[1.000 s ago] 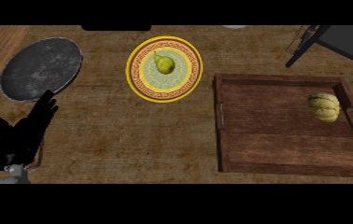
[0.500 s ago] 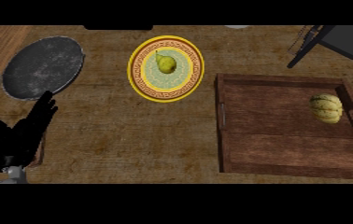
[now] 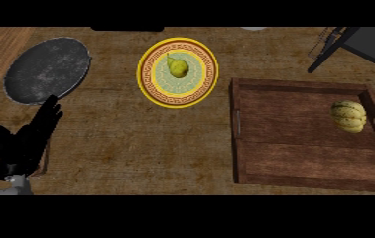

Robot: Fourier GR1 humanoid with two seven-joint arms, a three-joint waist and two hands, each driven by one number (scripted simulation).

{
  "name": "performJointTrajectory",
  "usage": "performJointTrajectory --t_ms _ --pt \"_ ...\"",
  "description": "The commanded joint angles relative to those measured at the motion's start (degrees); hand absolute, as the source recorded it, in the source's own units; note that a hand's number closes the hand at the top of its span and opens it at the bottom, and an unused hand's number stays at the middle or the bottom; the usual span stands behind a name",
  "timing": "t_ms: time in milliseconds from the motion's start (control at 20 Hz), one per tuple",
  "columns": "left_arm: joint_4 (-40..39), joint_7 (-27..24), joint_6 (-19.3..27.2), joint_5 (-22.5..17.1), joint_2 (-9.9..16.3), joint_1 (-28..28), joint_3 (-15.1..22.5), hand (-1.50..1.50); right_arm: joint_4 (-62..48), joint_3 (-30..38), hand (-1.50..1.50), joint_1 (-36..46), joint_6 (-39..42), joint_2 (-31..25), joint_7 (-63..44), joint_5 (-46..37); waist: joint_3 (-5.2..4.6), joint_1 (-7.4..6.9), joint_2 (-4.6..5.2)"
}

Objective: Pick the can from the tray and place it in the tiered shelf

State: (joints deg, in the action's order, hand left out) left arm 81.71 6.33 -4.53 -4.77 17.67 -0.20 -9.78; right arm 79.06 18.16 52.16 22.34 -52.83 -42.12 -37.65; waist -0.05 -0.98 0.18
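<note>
No can shows in this view. The wooden tray (image 3: 293, 162) lies at the right and holds only a pale yellow ribbed squash (image 3: 348, 116) near its right edge. Dark metal legs of the tiered shelf (image 3: 338, 43) reach in at the top right corner; the rest of it is out of view. My left hand (image 3: 33, 138) rests at the lower left edge, fingers straight and pointing up, holding nothing, far from the tray. My right hand is nowhere in view.
A yellow-rimmed patterned plate (image 3: 154, 90) with a pear (image 3: 177, 67) on it sits at the upper middle. A dark grey round plate (image 3: 47, 68) lies at the upper left, just above my left hand. Bare wooden counter (image 3: 147, 148) spans the middle.
The tray and squash sit very slightly further right and lower in the view. The left hand has stayed where it was.
</note>
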Motion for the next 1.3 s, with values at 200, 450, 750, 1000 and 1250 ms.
performJointTrajectory --t_ms 200,450,750,1000,1250 --pt "-1.0 -0.9 -0.2 0.4 -1.0 -0.8 -0.4 0.0 -18.1 -2.1 1.5 3.0 -8.9 -1.7 10.4 -6.3 0.02 -0.07 0.12" --pt "-2.7 -0.1 -0.2 1.1 -0.2 -3.2 -1.0 0.0 -28.6 -0.7 1.5 6.4 -13.7 -0.9 14.5 -6.8 0.03 -0.26 0.25" --pt "2.6 0.8 -1.6 0.2 -0.8 1.8 -0.8 0.0 -35.9 -0.4 1.5 6.4 -18.3 -0.3 17.2 -8.6 0.06 -0.48 0.06" --pt "-0.9 1.1 -1.3 0.4 -0.6 -2.8 -1.2 0.0 -45.9 0.8 -1.5 7.8 -22.2 -3.3 20.1 -10.6 0.08 -0.79 0.49" --pt "-0.4 2.4 0.0 1.9 -1.2 -4.0 -0.6 0.0 -48.7 0.6 -1.5 8.4 -24.4 -1.2 25.0 -10.3 0.08 -0.22 0.28"
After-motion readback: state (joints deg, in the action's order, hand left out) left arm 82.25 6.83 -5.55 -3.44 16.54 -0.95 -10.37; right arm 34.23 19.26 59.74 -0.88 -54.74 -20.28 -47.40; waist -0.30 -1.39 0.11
